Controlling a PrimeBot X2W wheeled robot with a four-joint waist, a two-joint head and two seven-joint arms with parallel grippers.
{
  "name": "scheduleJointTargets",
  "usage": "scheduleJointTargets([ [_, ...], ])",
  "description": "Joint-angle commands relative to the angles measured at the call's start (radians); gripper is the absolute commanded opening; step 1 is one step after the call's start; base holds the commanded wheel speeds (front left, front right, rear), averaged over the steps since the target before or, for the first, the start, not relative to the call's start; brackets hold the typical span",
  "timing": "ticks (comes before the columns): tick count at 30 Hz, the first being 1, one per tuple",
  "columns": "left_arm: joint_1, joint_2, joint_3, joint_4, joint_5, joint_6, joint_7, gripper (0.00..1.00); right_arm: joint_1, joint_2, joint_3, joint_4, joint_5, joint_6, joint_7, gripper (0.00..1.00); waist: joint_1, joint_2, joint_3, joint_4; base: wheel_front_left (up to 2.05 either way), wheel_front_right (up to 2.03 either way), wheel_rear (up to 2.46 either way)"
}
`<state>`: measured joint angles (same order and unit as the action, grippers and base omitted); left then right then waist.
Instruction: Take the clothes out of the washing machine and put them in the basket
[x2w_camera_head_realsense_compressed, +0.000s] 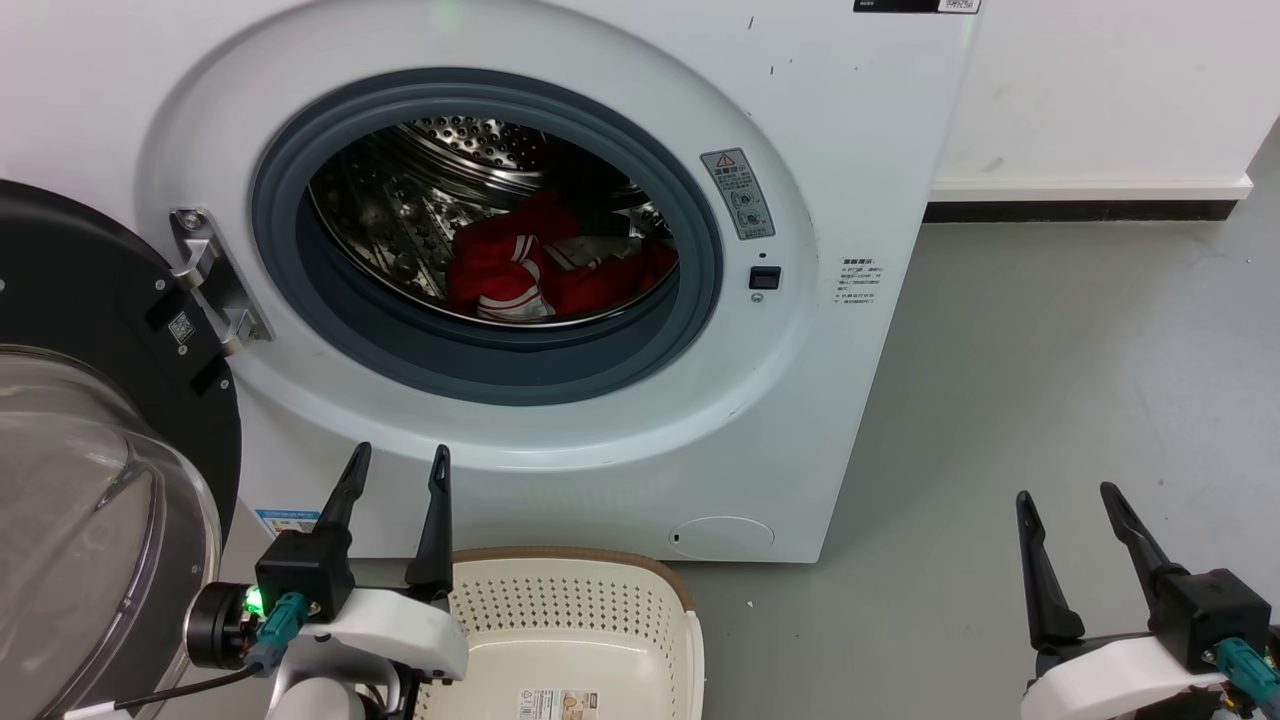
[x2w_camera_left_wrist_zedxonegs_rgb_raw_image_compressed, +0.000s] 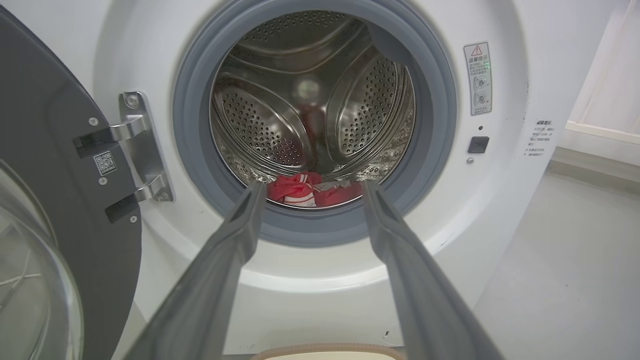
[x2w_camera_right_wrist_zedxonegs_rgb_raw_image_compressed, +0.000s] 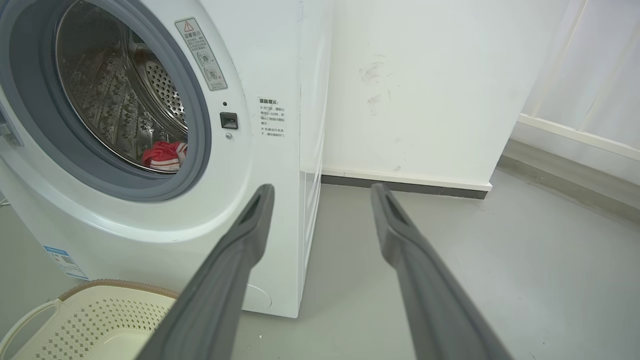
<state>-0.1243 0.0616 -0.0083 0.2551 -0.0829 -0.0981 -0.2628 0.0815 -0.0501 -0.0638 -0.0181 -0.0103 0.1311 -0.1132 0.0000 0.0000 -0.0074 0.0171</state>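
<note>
The white washing machine (x2w_camera_head_realsense_compressed: 820, 130) stands with its door swung open to the left. Red clothes (x2w_camera_head_realsense_compressed: 540, 265) with white striped trim lie at the bottom of the steel drum, also seen as clothes (x2w_camera_left_wrist_zedxonegs_rgb_raw_image_compressed: 305, 189) and clothes (x2w_camera_right_wrist_zedxonegs_rgb_raw_image_compressed: 164, 155). The cream basket (x2w_camera_head_realsense_compressed: 570, 610) sits on the floor right in front of the machine; basket (x2w_camera_right_wrist_zedxonegs_rgb_raw_image_compressed: 95, 315) holds no garments where visible. My left gripper (x2w_camera_head_realsense_compressed: 398, 462) is open, empty, below the porthole beside the basket. My right gripper (x2w_camera_head_realsense_compressed: 1065, 495) is open, empty, over the floor to the machine's right.
The open black-rimmed glass door (x2w_camera_head_realsense_compressed: 90, 470) juts out at the left, close to my left arm. Grey floor (x2w_camera_head_realsense_compressed: 1050, 380) lies to the machine's right, bounded by a white wall with a dark baseboard (x2w_camera_head_realsense_compressed: 1080, 210).
</note>
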Motion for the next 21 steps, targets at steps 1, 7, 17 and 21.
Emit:
scheduleJointTargets([
  [1,-0.009,0.000,0.001,0.004,-0.003,-0.003,-0.003,1.00,0.000,0.000,-0.002,0.003,0.001,-0.001,0.002,1.00,0.0000,0.0000,0.000,0.000,0.00,0.00,0.00],
  [7,-0.013,-0.001,0.002,0.016,-0.007,-0.003,-0.003,1.00,-0.001,0.000,-0.002,0.005,0.005,-0.001,0.004,1.00,0.0000,0.0000,0.003,0.002,0.00,0.00,0.00],
  [17,-0.015,-0.002,0.005,0.016,-0.004,0.001,-0.003,1.00,-0.001,0.000,0.001,-0.005,0.002,-0.001,0.005,1.00,0.0000,0.0000,0.009,0.003,0.00,0.00,0.00],
  [21,-0.016,-0.001,0.006,0.015,-0.002,-0.001,-0.003,1.00,-0.002,0.000,0.003,-0.008,0.001,-0.001,0.006,1.00,0.0000,0.0000,0.015,0.001,0.00,0.00,0.00],
])
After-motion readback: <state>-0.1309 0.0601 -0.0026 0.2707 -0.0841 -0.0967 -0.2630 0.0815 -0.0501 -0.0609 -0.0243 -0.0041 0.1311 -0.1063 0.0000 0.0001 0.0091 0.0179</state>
